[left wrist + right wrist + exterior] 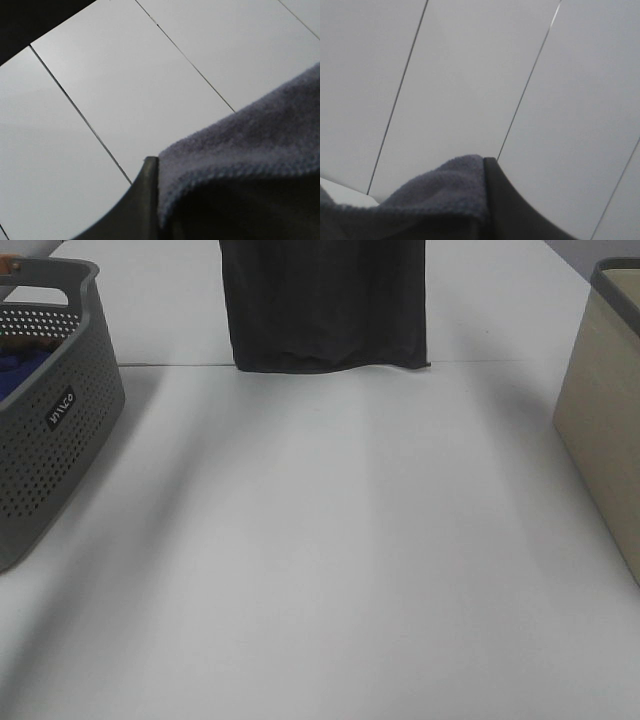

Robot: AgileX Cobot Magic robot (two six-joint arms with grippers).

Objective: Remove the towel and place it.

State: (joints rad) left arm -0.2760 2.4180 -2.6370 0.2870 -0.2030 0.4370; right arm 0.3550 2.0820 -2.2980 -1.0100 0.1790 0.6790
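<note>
Dark charcoal-grey plush terry towel (325,305) hung above the smooth white table (320,540), pinched by both claws.
At the table's near left sits a grey perforated plastic basket (50,440) with rounded corners, a blue cloth (20,368) inside; at the table's right edge stands a beige box (605,410) with a dark rim. Farther back, the towel hangs as a flat rectangle, its hem down at the table's seam. The left gripper (154,192) and right gripper (487,192), smooth and dark, are each clamped on a fuzzy looped towel edge.

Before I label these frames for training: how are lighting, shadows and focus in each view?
Exterior high: even, soft light, no glare; faint broad shadows cross the table in front of the hanging towel, whose dark folds lose detail. Left wrist: towel close and slightly soft. Right wrist: dimmer, towel edge blurred.
</note>
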